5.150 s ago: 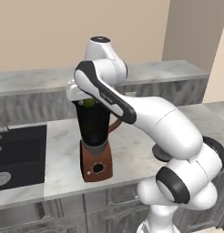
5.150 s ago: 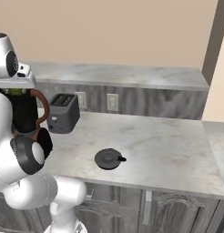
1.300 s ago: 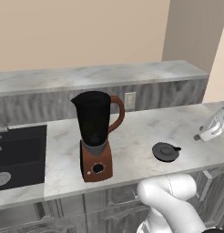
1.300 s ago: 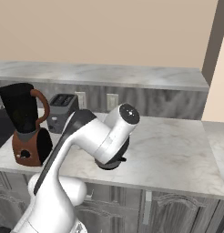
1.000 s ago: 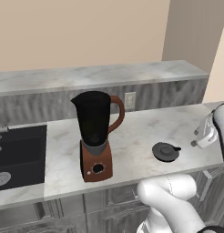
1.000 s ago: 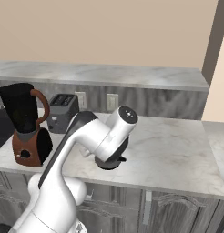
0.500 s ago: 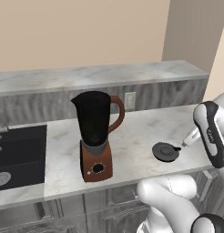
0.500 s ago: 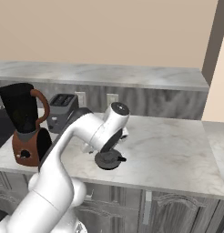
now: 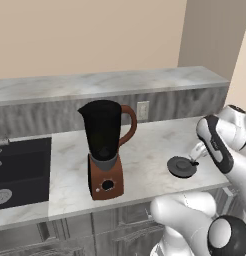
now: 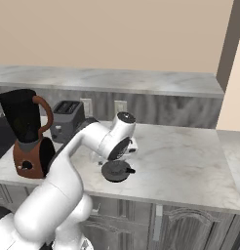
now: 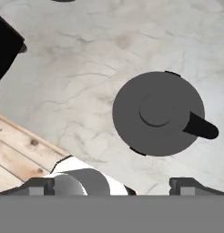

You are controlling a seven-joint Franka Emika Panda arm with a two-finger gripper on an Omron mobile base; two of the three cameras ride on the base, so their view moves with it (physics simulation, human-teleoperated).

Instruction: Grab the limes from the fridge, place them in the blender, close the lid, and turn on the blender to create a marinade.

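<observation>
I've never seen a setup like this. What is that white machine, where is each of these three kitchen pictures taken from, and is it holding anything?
The white machine is a jointed robot arm standing at a marble counter in a computer-drawn kitchen. Two pictures come from cameras on its base, one looking from behind its left side, one from behind its right. The third comes from a camera on the hand, looking down past its fingertips.

On the counter stands a blender with a dark jug on a reddish-brown base, its top uncovered. The round dark lid lies flat on the counter to its right. The right camera also shows a grey toaster by the wall.

The gripper hangs open just above the lid and holds nothing.
</observation>
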